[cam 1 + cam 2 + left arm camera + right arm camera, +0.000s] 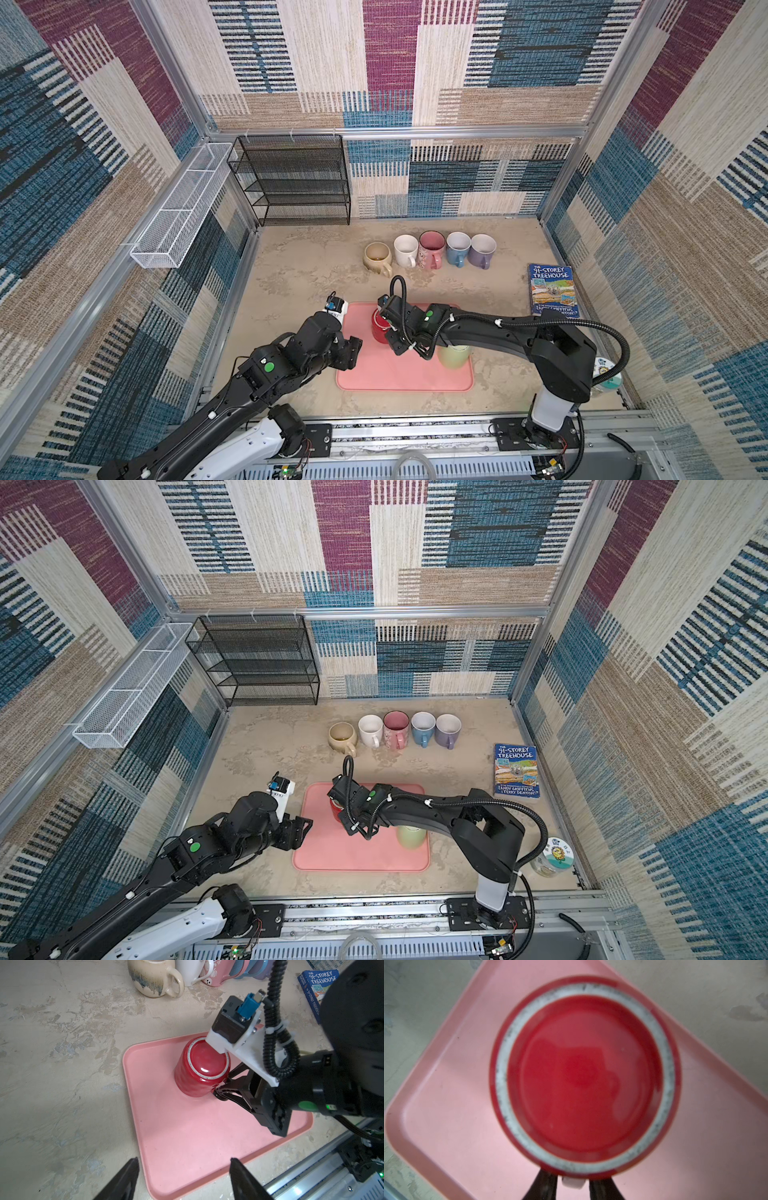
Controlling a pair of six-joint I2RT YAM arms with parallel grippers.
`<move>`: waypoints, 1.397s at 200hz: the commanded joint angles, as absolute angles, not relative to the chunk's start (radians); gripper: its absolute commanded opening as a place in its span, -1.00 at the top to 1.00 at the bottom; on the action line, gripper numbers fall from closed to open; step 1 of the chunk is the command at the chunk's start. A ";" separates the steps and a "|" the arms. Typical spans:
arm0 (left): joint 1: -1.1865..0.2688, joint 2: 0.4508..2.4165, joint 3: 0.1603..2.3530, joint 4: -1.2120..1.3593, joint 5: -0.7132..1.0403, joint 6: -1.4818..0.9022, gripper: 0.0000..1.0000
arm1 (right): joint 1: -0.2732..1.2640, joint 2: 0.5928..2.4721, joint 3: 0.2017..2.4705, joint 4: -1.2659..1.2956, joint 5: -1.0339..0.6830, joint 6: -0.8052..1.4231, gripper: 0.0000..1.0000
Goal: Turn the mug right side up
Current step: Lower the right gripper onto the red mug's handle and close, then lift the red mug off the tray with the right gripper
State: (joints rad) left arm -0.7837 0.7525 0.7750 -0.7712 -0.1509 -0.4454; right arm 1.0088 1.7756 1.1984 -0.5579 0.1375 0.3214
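mug: the red mug (199, 1068) is upside down on the pink tray (187, 1136), toward its far-left corner, with the white-ringed base facing up

right jaws: the right gripper (573, 1178) is low at the mug's side, jaws narrow, one on each side of the pale handle (573, 1184) (it's blurry there, so I can't tell if they actually pinch it)

left jaws: the left gripper (184, 1162) hangs over the tray's left edge, jaws wide with nothing between them, apart from the mug

in the way: the right arm's wrist camera (232, 1022) sits over the mug and covers part of it in both top views. A pale green cup (454, 356) stands on the tray, partly under that arm

around: five mugs (432, 249) stand upright in a row at the back of the table (299, 274), with a book (552, 291) to the right, a lidded jar (555, 856) by the right arm's base, and a black mesh rack (291, 178) and a white wire basket (178, 208) to the left

only in some views: the handle shows in the right wrist view alone, and the mug's ribbed wall is clear only in the left wrist view
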 commanded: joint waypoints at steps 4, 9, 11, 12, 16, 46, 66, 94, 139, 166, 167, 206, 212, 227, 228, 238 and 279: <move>-0.784 0.740 0.757 -0.747 -0.141 -0.465 -0.47 | 1.005 1.787 1.211 -0.588 0.182 0.346 0.52; -0.784 0.737 0.753 -0.746 -0.141 -0.464 -0.47 | 1.002 1.788 1.213 -0.589 0.184 0.348 0.54; -0.784 0.735 0.752 -0.744 -0.142 -0.466 -0.47 | 1.003 1.789 1.213 -0.590 0.185 0.349 0.54; -0.784 0.734 0.751 -0.744 -0.142 -0.466 -0.47 | 1.003 1.789 1.214 -0.590 0.185 0.349 0.54; -0.784 0.732 0.748 -0.742 -0.142 -0.466 -0.47 | 1.000 1.789 1.214 -0.592 0.188 0.349 0.55; -0.784 0.724 0.745 -0.735 -0.139 -0.469 -0.47 | 0.999 1.802 1.237 -0.604 0.198 0.348 0.61; -0.784 0.723 0.739 -0.733 -0.136 -0.470 -0.47 | 0.999 1.810 1.255 -0.616 0.203 0.345 0.61; -0.784 0.718 0.732 -0.728 -0.133 -0.475 -0.47 | 0.998 1.813 1.274 -0.632 0.216 0.340 0.44; -0.784 0.713 0.727 -0.722 -0.131 -0.476 -0.47 | 0.998 1.821 1.289 -0.649 0.230 0.334 0.48; -0.784 0.713 0.726 -0.721 -0.130 -0.477 -0.47 | 0.999 1.835 1.287 -0.648 0.233 0.333 0.54; -0.784 0.713 0.726 -0.721 -0.130 -0.476 -0.47 | 0.999 1.836 1.287 -0.647 0.233 0.333 0.54; -0.784 0.713 0.722 -0.721 -0.129 -0.478 -0.46 | 0.996 1.835 1.293 -0.646 0.237 0.332 0.76; -0.783 0.712 0.721 -0.718 -0.129 -0.481 -0.46 | 0.998 1.834 1.294 -0.645 0.238 0.331 0.81; -0.784 0.711 0.710 -0.708 -0.122 -0.486 -0.46 | 0.997 1.830 1.295 -0.644 0.241 0.328 0.93; -0.784 0.711 0.709 -0.707 -0.122 -0.487 -0.46 | 0.997 1.829 1.295 -0.643 0.241 0.328 0.93; -0.784 0.710 0.701 -0.700 -0.119 -0.489 -0.46 | 0.997 1.826 1.293 -0.638 0.242 0.327 1.00; -0.784 0.678 0.658 -0.643 -0.098 -0.500 -0.47 | 0.993 1.760 1.259 -0.572 0.216 0.318 1.00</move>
State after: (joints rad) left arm -0.7837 0.6960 0.6788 -0.7078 -0.1242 -0.4759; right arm 0.9966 1.8057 1.2713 -0.6579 0.2241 0.3241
